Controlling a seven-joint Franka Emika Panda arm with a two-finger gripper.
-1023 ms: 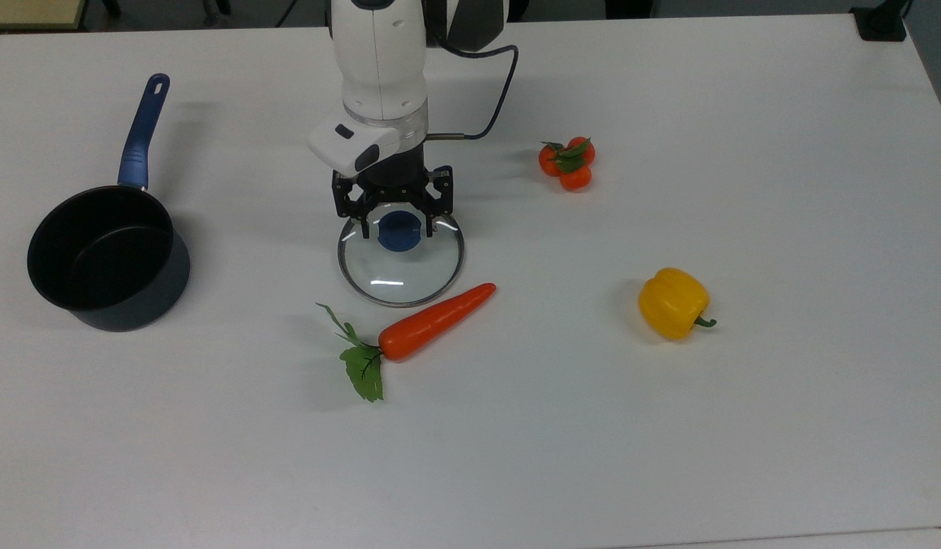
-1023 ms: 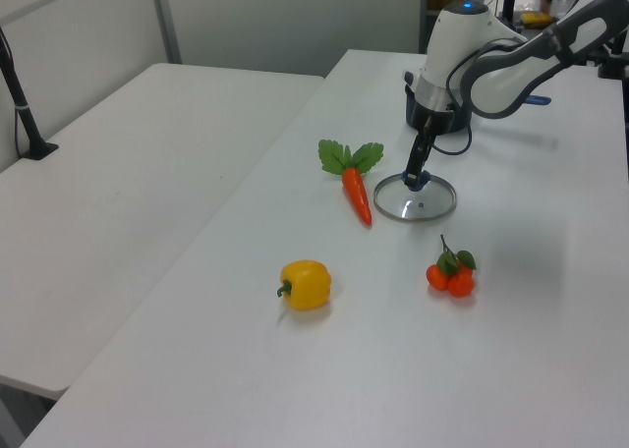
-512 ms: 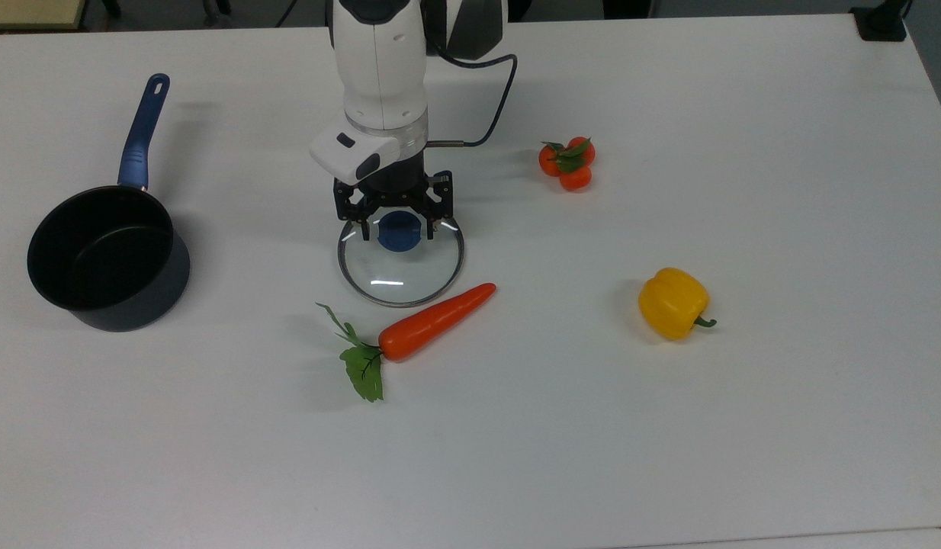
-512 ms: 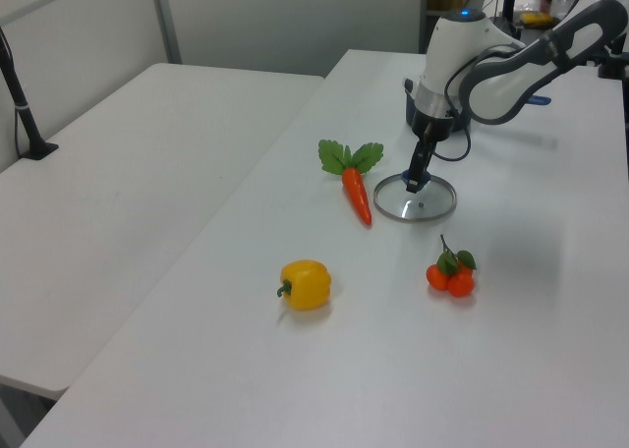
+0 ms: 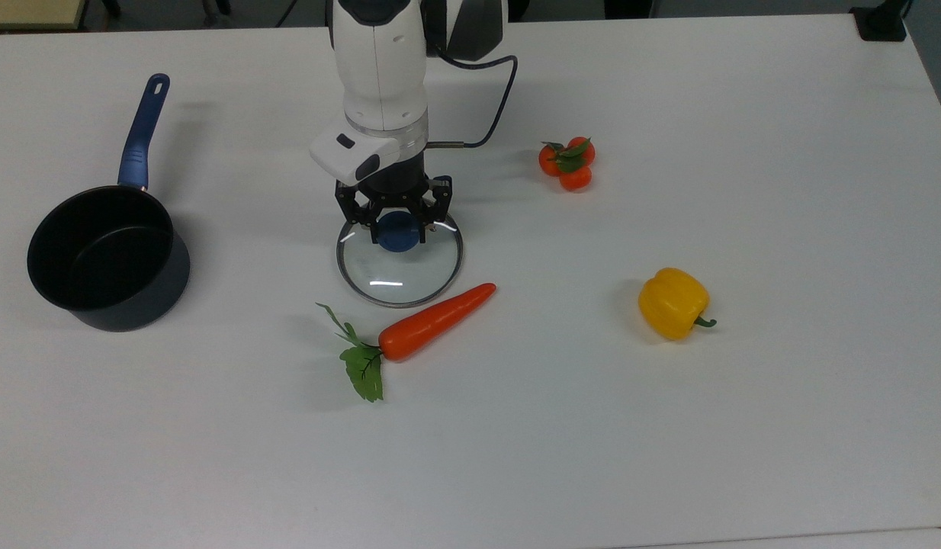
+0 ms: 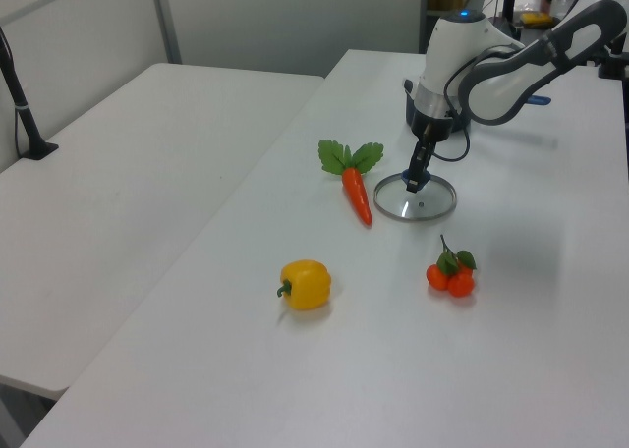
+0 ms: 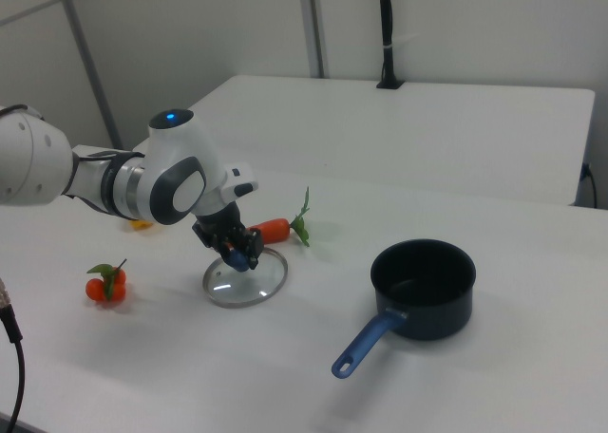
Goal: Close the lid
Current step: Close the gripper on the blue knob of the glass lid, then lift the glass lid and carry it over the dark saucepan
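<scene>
Carrot seen nearest top view's bottom edge, just beside lid rim. Lid laid flat on white table, well apart from saucepan (open, at top view's left). Blue knob pinched between jaws of gripper. Yellow pepper and tomatoes placed at top view's right.

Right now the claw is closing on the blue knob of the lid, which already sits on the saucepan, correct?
Not quite: the top view shows the lid flat on the table beside the carrot, apart from the open saucepan. The claw is at its knob.
</scene>
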